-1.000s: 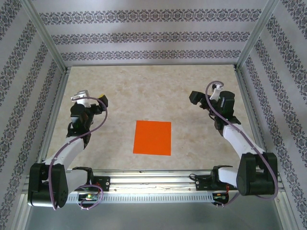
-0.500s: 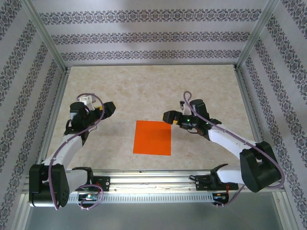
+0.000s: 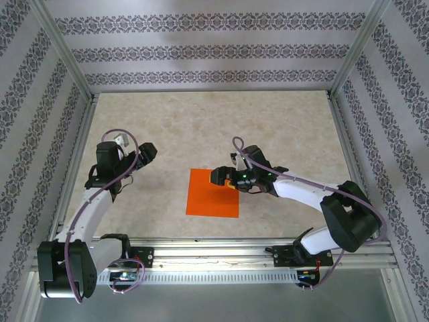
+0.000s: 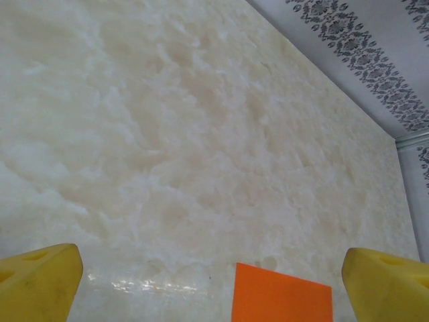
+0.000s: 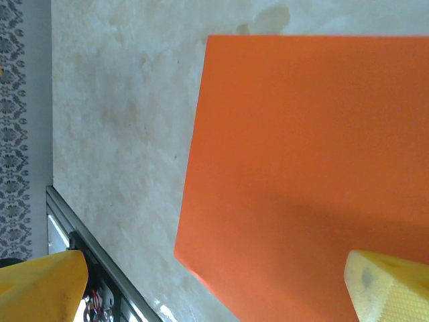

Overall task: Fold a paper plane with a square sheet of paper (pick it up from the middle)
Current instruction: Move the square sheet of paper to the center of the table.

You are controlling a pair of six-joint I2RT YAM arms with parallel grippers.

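The square sheet of paper (image 3: pixel 209 196) is bright orange and lies flat and uncreased on the marbled table, a little in front of centre. My right gripper (image 3: pixel 226 181) hovers over the sheet's far right part, open, with nothing between its yellow fingers (image 5: pixel 389 285). In the right wrist view the sheet (image 5: pixel 315 161) spreads beneath that gripper (image 5: pixel 214 278). My left gripper (image 3: pixel 147 153) is open too, well to the left of the sheet and pointing towards it. In the left wrist view a corner of the sheet (image 4: pixel 281 298) shows ahead of the open left gripper (image 4: pixel 211 268).
An aluminium rail (image 3: pixel 214 258) runs along the near table edge, also seen as the rail (image 5: pixel 70 231) close to the sheet's near side. Patterned walls (image 3: pixel 214 54) and metal posts (image 3: pixel 64 54) close in the back and both sides.
My right arm has swung in from the right side and now reaches over the sheet's far right part. My left gripper has shifted slightly and turned towards the sheet. The sheet has not moved.
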